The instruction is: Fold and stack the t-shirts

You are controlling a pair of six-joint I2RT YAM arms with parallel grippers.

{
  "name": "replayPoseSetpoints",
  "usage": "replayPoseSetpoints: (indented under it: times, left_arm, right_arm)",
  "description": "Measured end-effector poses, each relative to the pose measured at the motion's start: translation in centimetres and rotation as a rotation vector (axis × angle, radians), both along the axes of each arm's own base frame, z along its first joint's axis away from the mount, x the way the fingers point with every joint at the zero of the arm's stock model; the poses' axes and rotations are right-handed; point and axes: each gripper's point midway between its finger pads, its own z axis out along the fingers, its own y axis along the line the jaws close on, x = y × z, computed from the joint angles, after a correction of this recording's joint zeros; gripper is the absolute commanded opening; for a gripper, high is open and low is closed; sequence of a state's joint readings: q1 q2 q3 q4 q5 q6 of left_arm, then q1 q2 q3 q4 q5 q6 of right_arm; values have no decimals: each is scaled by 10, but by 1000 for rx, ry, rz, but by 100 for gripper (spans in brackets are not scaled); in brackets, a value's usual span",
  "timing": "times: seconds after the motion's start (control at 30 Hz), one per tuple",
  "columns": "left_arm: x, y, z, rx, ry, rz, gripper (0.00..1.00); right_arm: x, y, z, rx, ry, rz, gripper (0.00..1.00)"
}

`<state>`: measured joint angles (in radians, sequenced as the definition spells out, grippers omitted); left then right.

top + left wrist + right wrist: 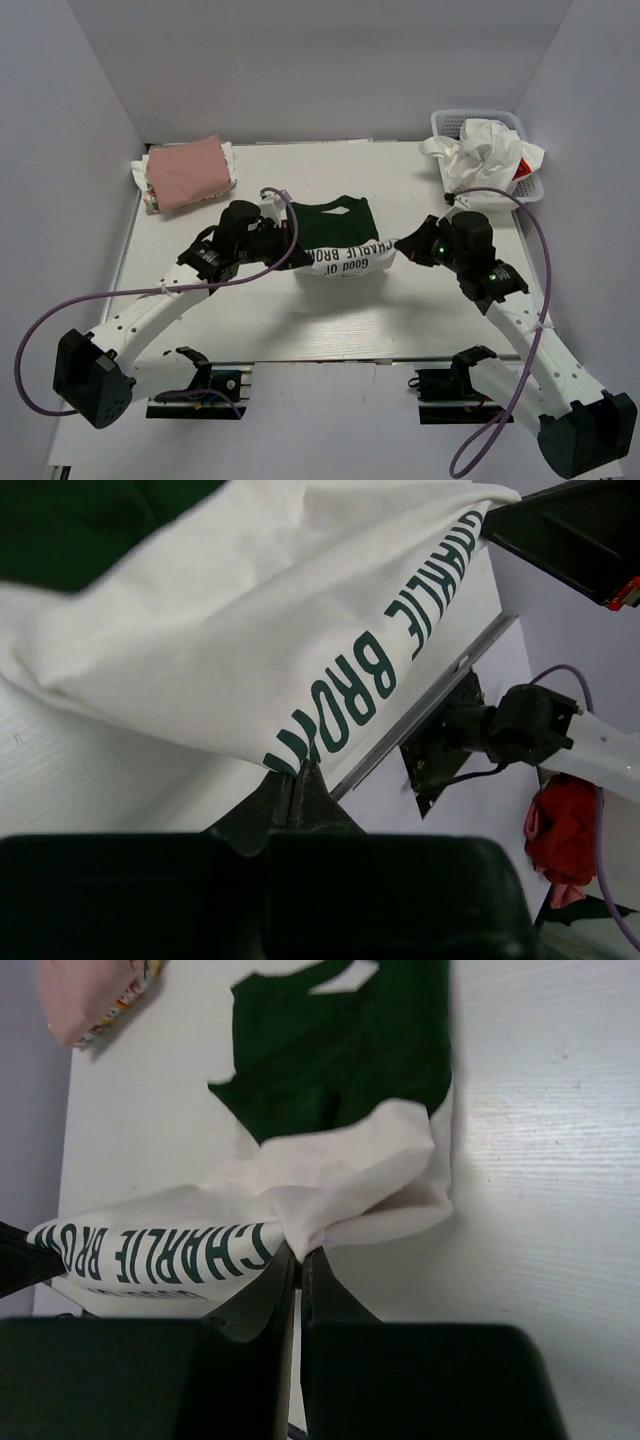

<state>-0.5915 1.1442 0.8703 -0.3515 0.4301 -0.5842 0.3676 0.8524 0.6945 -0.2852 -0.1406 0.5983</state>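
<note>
Shirt position: the green-and-white t-shirt [335, 228] is lying at the centre of the tabletop [300, 325]. Its lettered white part is lifting toward 6 o'clock, while the green yoke is resting flat toward 12 o'clock.
Left claw: the left claw [295, 780] is clenching a thin edge of white cloth at the shirt's 9 o'clock side, just beside the lettering.
Right claw: the right claw [298, 1255] is clenching a gathered bunch of white cloth at the 3 o'clock side.
Slip risk: you are holding very little cloth on the left, so I think a quick pull is risking that this edge slides out.
Crooked fold risk: the right pinch is looking bunched, maybe with more than one layer, so the fold line is likely coming out uneven if both claws are not travelling together.
Drag risk: if you are moving too low, the whole shirt may be sliding instead of folding.
Cable risk: the purple cable [290, 225] is hanging just beside the 9 o'clock edge and may be catching the cloth.
Stack target: the folded pink t-shirt [185, 170] is waiting at 10 o'clock, well apart.
</note>
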Motion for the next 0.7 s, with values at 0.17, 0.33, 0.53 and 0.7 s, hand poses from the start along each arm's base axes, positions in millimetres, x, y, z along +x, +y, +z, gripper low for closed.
replayPoseSetpoints:
  times: [0.17,0.33,0.53,0.7]
  left_arm:
    - [20,2,21,-8,-62,72,0]
    - [62,8,25,47,-79,224,0]
    - [121,25,9,169,-72,420,0]
    - [166,42,-13,237,-43,528,0]
  right_arm:
    - [25,4,31,18,-10,-47,0]
    - [60,12,45,20,-2,-92,0]
    - [114,29,30,-14,67,-112,0]
    - [162,47,20,-44,87,-99,0]
